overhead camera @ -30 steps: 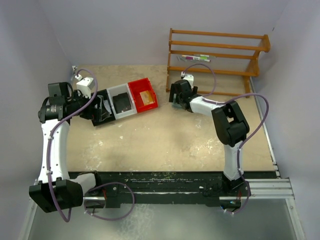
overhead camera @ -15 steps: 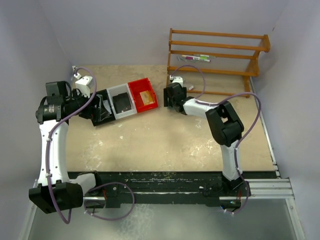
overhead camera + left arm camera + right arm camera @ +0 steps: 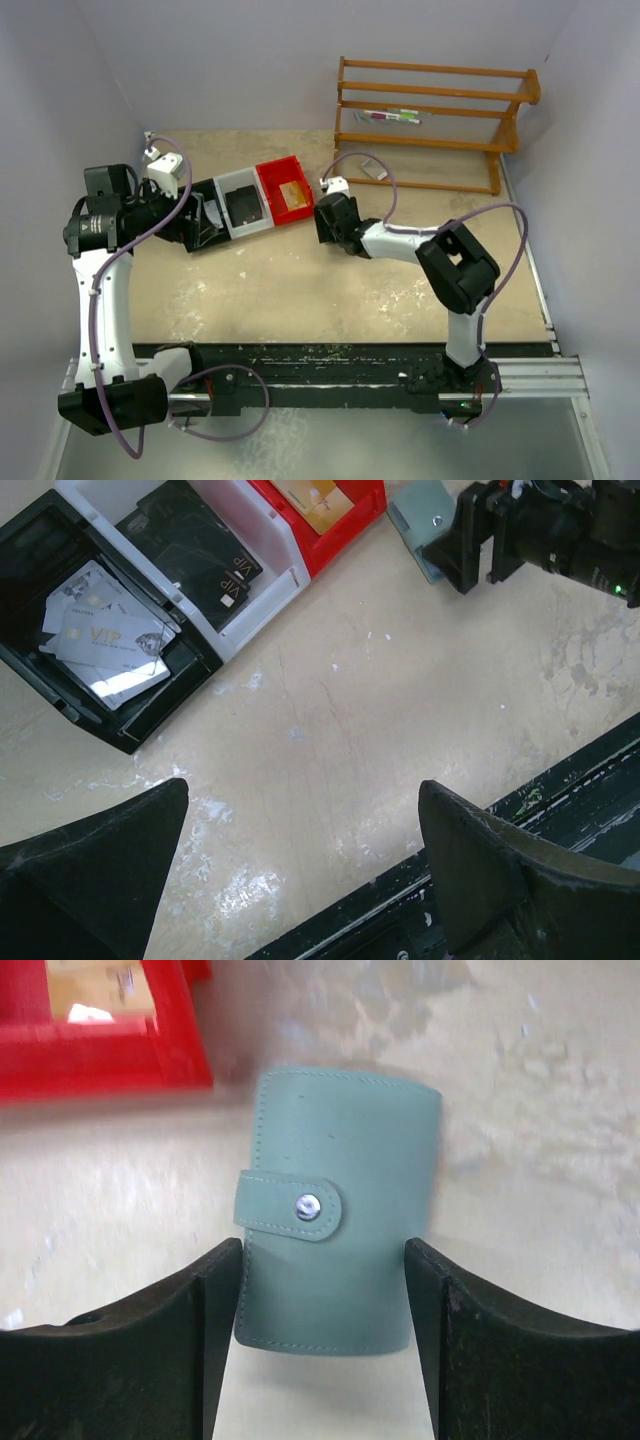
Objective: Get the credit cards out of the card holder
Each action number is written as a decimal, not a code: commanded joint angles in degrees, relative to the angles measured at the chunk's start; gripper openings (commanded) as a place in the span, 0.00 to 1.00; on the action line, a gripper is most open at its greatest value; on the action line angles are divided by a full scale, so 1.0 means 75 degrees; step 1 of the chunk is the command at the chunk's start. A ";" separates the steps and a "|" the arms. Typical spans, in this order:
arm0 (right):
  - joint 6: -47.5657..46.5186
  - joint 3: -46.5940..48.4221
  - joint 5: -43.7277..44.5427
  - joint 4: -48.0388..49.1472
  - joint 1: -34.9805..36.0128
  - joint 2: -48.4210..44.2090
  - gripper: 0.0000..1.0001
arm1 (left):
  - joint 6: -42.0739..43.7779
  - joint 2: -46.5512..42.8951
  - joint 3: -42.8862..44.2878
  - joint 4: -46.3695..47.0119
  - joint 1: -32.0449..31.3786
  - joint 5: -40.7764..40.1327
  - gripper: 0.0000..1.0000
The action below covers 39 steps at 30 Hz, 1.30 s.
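the grey-green card holder lies flat on the tan table, just off the red bin's near corner, on the side toward the right arm. its strap is snapped down with a small silver stud, and no brand shows on it.

the right gripper sits low over the holder with one black finger at each long edge, the jaws drawn in to about the holder's width. from the wrist view it is hard to say if the pads are pressing yet.

the left gripper hangs wide open and empty, up over the table, well away from the red bin.

in the red bin lies an orange-tan card, its print too small to read. a white bin touching the red bin holds black cards marked "vip" in gold. a black bin beyond that holds silver-grey cards, the top one also reading "vip".
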 commanded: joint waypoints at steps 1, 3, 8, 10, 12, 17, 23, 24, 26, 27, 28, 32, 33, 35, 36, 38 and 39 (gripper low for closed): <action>-0.0011 -0.1154 -0.0065 0.0058 0.0131 -0.1149 0.69 | 0.0225 -0.0177 0.0405 -0.0162 0.0023 0.0336 0.99; -0.0088 -0.1783 -0.0597 0.0170 0.0140 -0.1649 0.72 | 0.0235 -0.0172 0.0418 -0.0204 0.0033 0.0379 0.99; -0.0166 -0.2271 -0.1360 -0.0166 0.0163 -0.2429 0.91 | 0.0292 -0.0219 0.0450 -0.0295 0.0028 0.0642 0.99; -0.0169 -0.2274 -0.1586 -0.0342 0.0155 -0.2611 0.99 | 0.0310 -0.0231 0.0495 -0.0346 0.0033 0.0771 0.99; -0.0348 -0.2127 -0.1633 -0.0410 0.0164 -0.2559 1.00 | 0.0342 -0.0236 0.0547 -0.0399 0.0033 0.0854 0.99; -0.0859 -0.1062 -0.1906 -0.0918 0.0131 -0.1707 1.00 | 0.0359 -0.0225 0.0725 -0.0528 0.0032 0.0860 0.99; -0.1078 -0.0674 -0.1807 -0.1095 -0.0108 -0.1199 1.00 | 0.0516 -0.0252 0.0871 -0.0745 0.0032 0.1078 0.99; -0.1111 -0.0616 -0.1835 -0.1120 -0.0161 -0.1148 1.00 | 0.0526 -0.0255 0.0857 -0.0747 0.0033 0.1108 0.99; -0.1202 -0.0448 -0.1804 -0.1283 -0.0235 -0.0964 1.00 | 0.0527 -0.0244 0.0847 -0.0755 0.0033 0.1126 0.99; -0.1250 -0.0382 -0.1797 -0.1372 -0.0247 -0.0874 1.00 | 0.0546 -0.0242 0.0855 -0.0769 0.0033 0.1136 0.99; -0.1300 -0.0365 -0.1764 -0.1410 -0.0255 -0.0821 1.00 | 0.0559 -0.0242 0.0863 -0.0774 0.0024 0.1143 0.99; -0.1343 -0.0475 -0.1502 -0.1429 -0.0262 -0.0866 1.00 | 0.0608 -0.0277 0.0836 -0.0782 0.0028 0.1180 0.99; -0.1344 -0.0507 -0.1484 -0.1424 -0.0259 -0.0890 1.00 | 0.0612 -0.0280 0.0835 -0.0793 0.0022 0.1200 0.99; -0.1330 -0.0564 -0.1501 -0.1397 -0.0268 -0.0895 0.99 | 0.0621 -0.0260 0.0828 -0.0777 0.0031 0.1225 0.99; -0.1305 -0.0597 -0.1529 -0.1350 -0.0269 -0.0893 0.98 | 0.0615 -0.0260 0.0813 -0.0761 0.0024 0.1230 0.99; -0.1237 -0.0743 -0.1640 -0.1150 -0.0264 -0.0976 0.94 | 0.0584 -0.0232 0.0787 -0.0735 0.0032 0.1231 0.99; -0.1237 -0.0823 -0.1564 -0.1004 -0.0268 -0.1031 0.92 | 0.0586 -0.0221 0.0770 -0.0733 0.0024 0.1237 0.99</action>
